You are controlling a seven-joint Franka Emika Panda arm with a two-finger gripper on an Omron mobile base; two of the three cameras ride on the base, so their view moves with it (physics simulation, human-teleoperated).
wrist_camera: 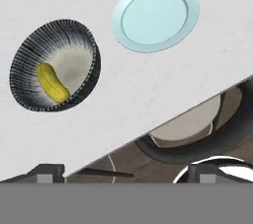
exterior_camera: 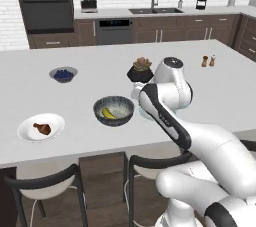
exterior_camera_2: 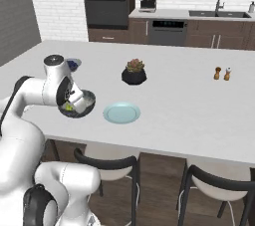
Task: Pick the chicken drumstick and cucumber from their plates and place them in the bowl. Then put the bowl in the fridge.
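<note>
White island counter [exterior_camera: 100,56], pale speckled top. On it: white plate [exterior_camera: 30,132] near the front left edge (chicken drumstick [exterior_camera: 42,129] on it), dark speckled bowl [exterior_camera: 114,110] near the front edge with the cucumber [exterior_camera: 108,113] inside, pale blue-green plate [exterior_camera_2: 121,113] just beside the bowl, bare. Further back: small bowl of blue berries [exterior_camera: 63,74], dark pot with a succulent [exterior_camera: 140,71], two small shakers [exterior_camera: 208,61] side by side toward the right.
</note>
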